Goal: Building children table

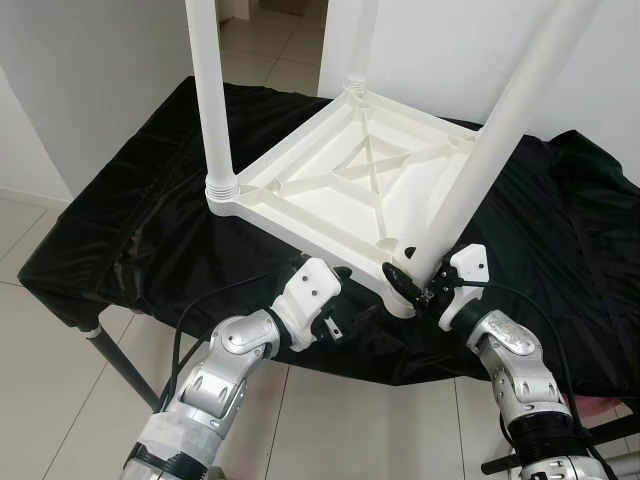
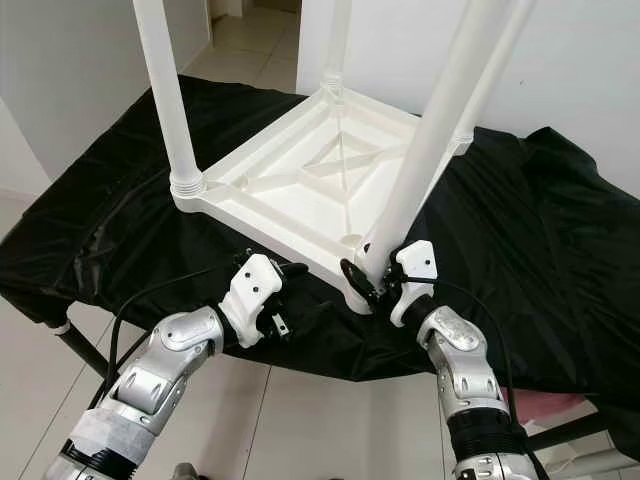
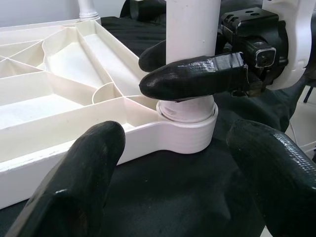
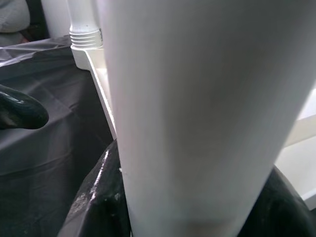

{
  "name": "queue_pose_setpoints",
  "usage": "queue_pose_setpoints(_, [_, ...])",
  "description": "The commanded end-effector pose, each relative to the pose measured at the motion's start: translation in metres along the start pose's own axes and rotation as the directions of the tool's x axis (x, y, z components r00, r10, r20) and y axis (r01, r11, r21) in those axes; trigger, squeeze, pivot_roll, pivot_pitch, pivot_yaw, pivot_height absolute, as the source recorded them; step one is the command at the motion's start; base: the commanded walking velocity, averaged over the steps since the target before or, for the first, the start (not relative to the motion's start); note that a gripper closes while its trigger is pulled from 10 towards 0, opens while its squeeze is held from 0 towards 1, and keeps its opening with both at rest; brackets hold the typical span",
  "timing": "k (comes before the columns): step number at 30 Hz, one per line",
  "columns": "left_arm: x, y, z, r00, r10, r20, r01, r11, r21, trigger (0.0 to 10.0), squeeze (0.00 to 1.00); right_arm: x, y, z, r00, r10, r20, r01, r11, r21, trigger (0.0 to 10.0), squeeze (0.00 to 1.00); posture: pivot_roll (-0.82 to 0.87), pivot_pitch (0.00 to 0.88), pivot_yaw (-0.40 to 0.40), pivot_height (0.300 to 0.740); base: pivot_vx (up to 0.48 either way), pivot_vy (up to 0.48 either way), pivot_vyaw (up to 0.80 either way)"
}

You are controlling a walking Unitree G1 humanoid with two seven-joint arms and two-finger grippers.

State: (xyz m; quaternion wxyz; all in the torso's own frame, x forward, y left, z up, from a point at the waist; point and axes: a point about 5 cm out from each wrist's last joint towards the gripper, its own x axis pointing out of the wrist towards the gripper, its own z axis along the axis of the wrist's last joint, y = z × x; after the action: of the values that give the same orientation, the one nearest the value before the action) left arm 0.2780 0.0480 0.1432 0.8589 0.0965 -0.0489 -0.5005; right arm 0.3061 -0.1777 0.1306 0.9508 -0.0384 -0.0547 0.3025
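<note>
A white plastic children's table [image 1: 340,180] lies upside down on a black cloth [image 1: 150,230], its white legs pointing up. My right gripper [image 1: 405,275] is shut on the near right leg [image 1: 490,150] just above its corner socket [image 3: 190,131]; its black fingers [image 3: 192,76] wrap the leg [image 4: 207,108]. My left gripper [image 1: 340,300] hovers open at the tabletop's near edge, left of that corner, with nothing between its fingers [image 3: 84,182]. The near left leg [image 1: 212,100] stands in its threaded socket, and a far leg [image 1: 362,40] rises behind.
The black cloth covers a work table whose front edge runs just before my arms; a dark metal support leg [image 1: 120,365] slants down at the left. Tiled floor [image 1: 40,400] lies below, white walls [image 1: 90,90] behind. Something pink [image 1: 600,405] sits low right.
</note>
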Motion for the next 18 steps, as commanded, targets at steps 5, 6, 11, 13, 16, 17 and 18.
queue_pose_setpoints(5, [0.0001, -0.0002, 0.0006, 1.000, 0.021, -0.004, -0.021, 1.000, 0.015, 10.0, 0.00, -0.0048, -0.0045, -0.0094, 0.999, 0.033, -0.042, -0.033, 0.999, 0.000, 0.0, 0.00, 0.03, 0.053, -0.085, 0.740, 0.000, 0.000, 0.00])
queue_pose_setpoints(6, [0.0001, -0.0002, 0.0006, 1.000, 0.021, -0.004, -0.021, 1.000, 0.015, 10.0, 0.00, -0.0048, -0.0045, -0.0094, 0.999, 0.033, -0.042, -0.033, 0.999, 0.000, 0.0, 0.00, 0.03, 0.053, -0.085, 0.740, 0.000, 0.000, 0.00])
queue_pose_setpoints(11, [0.0003, -0.0006, 0.0004, 1.000, 0.017, -0.004, -0.017, 1.000, 0.014, 10.0, 0.00, -0.0081, -0.0062, -0.0107, 0.999, 0.017, -0.047, -0.017, 1.000, -0.001, 4.9, 0.00, 0.02, 0.060, -0.078, 0.740, 0.000, 0.000, 0.00])
queue_pose_setpoints(13, [0.0002, -0.0008, 0.0004, 1.000, 0.016, -0.004, -0.016, 1.000, 0.013, 10.0, 0.00, -0.0090, -0.0067, -0.0109, 0.999, 0.006, -0.048, -0.006, 1.000, -0.002, 4.9, 0.00, 0.02, 0.061, -0.078, 0.740, 0.000, 0.000, 0.00])
queue_pose_setpoints(16, [0.0002, -0.0010, 0.0002, 1.000, 0.016, -0.005, -0.016, 1.000, 0.012, 10.0, 0.00, -0.0095, -0.0069, -0.0104, 0.999, -0.003, -0.042, 0.004, 1.000, 0.004, 10.0, 0.00, 0.02, 0.061, -0.077, 0.740, 0.000, 0.000, 0.00])
queue_pose_setpoints(17, [0.0001, -0.0013, 0.0000, 1.000, 0.015, -0.005, -0.015, 1.000, 0.012, 10.0, 0.00, -0.0087, -0.0061, -0.0068, 0.999, -0.037, -0.021, 0.038, 0.999, 0.018, 10.0, 0.00, 0.02, 0.062, -0.076, 0.740, 0.000, 0.000, 0.00])
queue_pose_setpoints(18, [0.0001, -0.0013, 0.0000, 1.000, 0.015, -0.005, -0.015, 1.000, 0.012, 10.0, 0.00, -0.0087, -0.0061, -0.0068, 0.999, -0.037, -0.021, 0.038, 0.999, 0.018, 10.0, 0.00, 0.02, 0.062, -0.076, 0.740, 0.000, 0.000, 0.00])
